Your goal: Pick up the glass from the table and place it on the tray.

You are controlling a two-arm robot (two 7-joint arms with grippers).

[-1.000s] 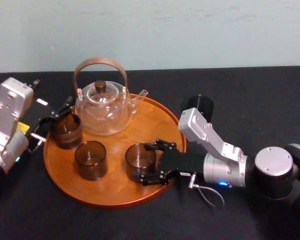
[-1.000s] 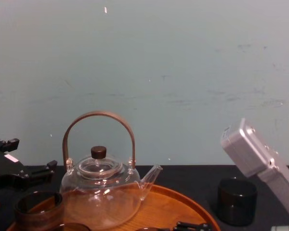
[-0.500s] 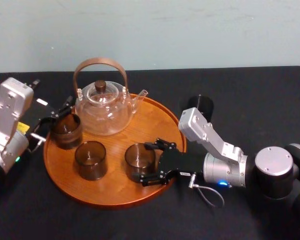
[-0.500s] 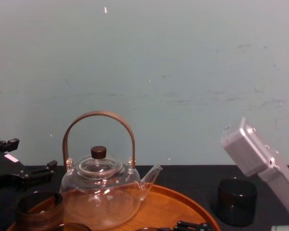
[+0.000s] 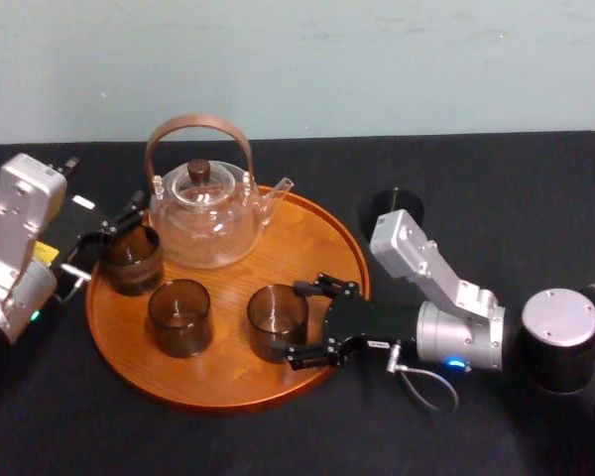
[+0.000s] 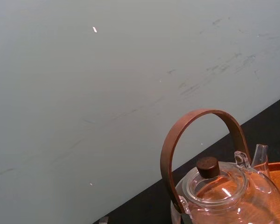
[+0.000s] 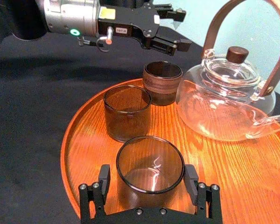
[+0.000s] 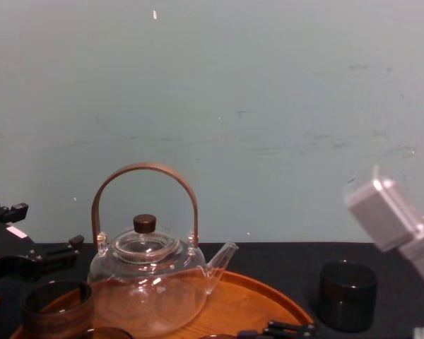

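Observation:
Three brownish glasses stand on the round wooden tray. The nearest glass rests upright on the tray's right part. My right gripper is open around it, one finger on each side with small gaps. A second glass stands to its left. A ribbed glass sits at the tray's left rim. My left gripper hovers open just beside and above that one.
A clear glass teapot with a brown arched handle occupies the back of the tray. A black cup stands on the black table behind my right arm. The table's front and right are free.
My right arm has drawn back slightly to the right. The nearest glass stays put on the tray. The left arm has not moved.

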